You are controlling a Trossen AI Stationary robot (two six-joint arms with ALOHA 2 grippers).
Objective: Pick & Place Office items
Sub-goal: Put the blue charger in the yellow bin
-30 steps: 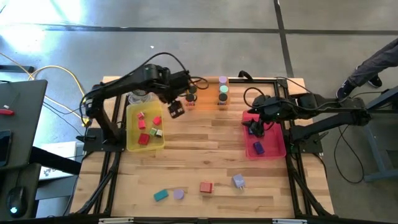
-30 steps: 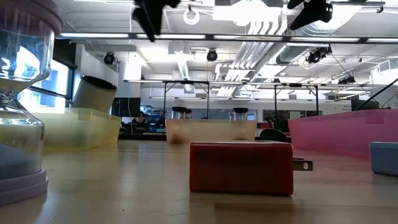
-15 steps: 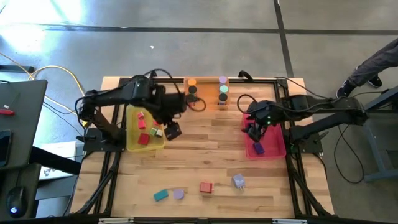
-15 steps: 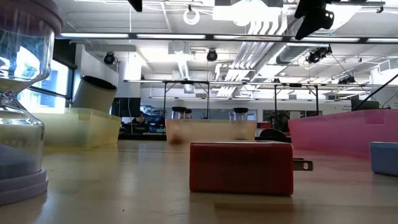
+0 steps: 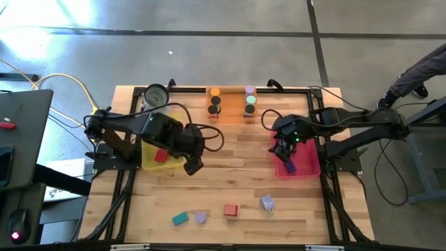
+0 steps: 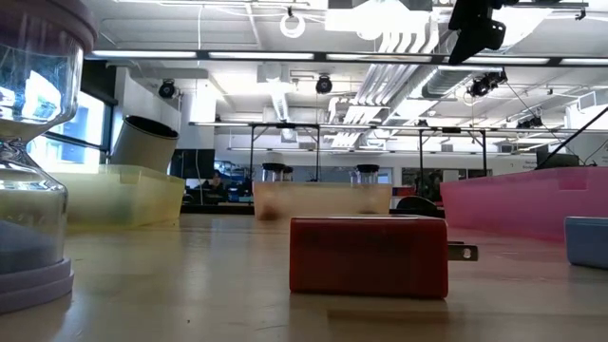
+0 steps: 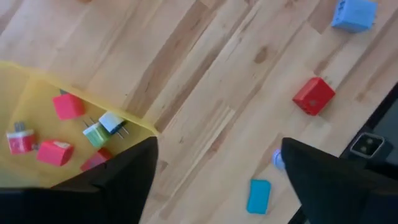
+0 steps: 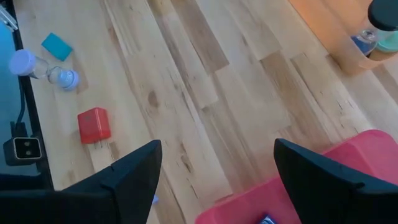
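Wooden table (image 5: 230,178), red block (image 5: 231,209), no legible writing

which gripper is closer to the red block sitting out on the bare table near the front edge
Left. The left gripper hangs by the yellow tray, just up and left of the red block. The right gripper is farther back, over the pink tray.

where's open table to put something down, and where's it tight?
Free: the bare wood mid-table between the yellow tray and pink tray, below the orange tray. Tight: the near edge, where the teal block, lavender piece, red block and lavender-blue block lie.
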